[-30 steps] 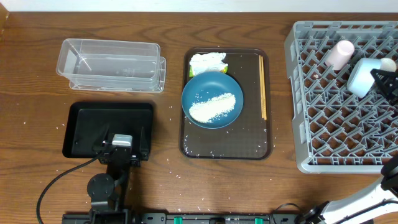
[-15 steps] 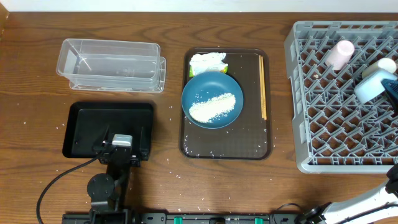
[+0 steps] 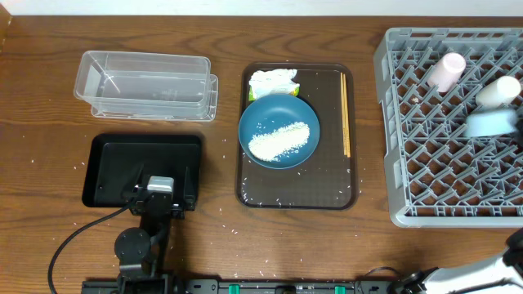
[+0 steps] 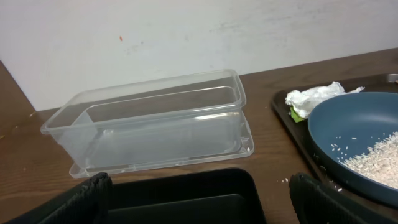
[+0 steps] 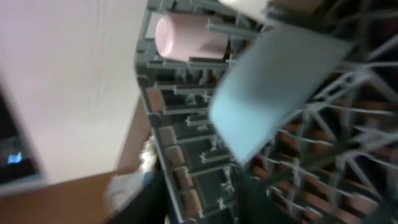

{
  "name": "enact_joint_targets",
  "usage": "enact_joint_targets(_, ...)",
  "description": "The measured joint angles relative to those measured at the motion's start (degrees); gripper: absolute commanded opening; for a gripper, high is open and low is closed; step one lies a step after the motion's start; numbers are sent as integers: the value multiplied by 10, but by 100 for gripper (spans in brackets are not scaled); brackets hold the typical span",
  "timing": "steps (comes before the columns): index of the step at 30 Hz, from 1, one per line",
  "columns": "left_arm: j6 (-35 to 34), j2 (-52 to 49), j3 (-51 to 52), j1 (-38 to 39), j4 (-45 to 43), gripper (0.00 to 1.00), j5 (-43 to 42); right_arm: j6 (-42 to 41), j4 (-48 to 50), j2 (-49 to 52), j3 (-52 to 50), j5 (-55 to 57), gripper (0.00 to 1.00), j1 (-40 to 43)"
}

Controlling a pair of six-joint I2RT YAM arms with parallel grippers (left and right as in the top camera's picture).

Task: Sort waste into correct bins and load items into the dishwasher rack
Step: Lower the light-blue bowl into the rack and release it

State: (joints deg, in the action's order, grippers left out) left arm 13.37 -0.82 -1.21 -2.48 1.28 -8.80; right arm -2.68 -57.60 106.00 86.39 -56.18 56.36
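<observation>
A clear, thin-walled rectangular plastic tub is seen far left on the brown wood-grain tabletop. Nearer, a shallow matte black tray lies under the left fingers, which are spread wide and released, grasping nothing. At centre, a dark brown serving tray carries a round dark blue plate heaped with loose white rice, a crumpled white napkin and thin wooden chopsticks. At right, the grey lattice rack holds a pink cup, a white cup and a blurred light blue bowl. The tub's glossy rim is shown close only by the left wrist view. The smeared right wrist view alone shows the bowl as a smooth shape against the pegs. Whether the right fingers are released cannot be told.
</observation>
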Motion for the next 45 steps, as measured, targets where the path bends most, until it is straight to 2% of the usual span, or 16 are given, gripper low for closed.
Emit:
enact_joint_targets(2, 0, 0, 0, 0, 0, 93, 0, -18, -1, -37, 0, 26, 64, 2)
enact_joint_targets(7, 0, 0, 0, 0, 0, 93, 0, -44, 0, -109, 0, 62, 66, -1)
enact_joint_targets(10, 0, 0, 0, 0, 0, 93, 0, -50, 6, -132, 0, 75, 63, -7)
enact_joint_targets(12, 0, 0, 0, 0, 0, 93, 0, -54, 19, -137, 0, 87, 51, -19)
enact_joint_targets(15, 0, 0, 0, 0, 0, 93, 0, -73, 45, -137, 0, 144, 24, -49)
enact_joint_targets(19, 0, 0, 0, 0, 0, 93, 0, -97, 95, -133, 0, 249, 2, -101)
enact_joint_targets(26, 0, 0, 0, 0, 0, 93, 0, -110, 197, -76, 0, 378, 1, -195)
enact_joint_targets(29, 0, 0, 0, 0, 0, 93, 0, -114, 203, -38, 0, 431, 1, -218)
enact_joint_targets(36, 0, 0, 0, 0, 0, 93, 0, -139, 142, 14, -4, 521, 1, -227)
enact_joint_targets(45, 0, 0, 0, 0, 0, 93, 0, -178, 39, -32, -4, 581, 1, -224)
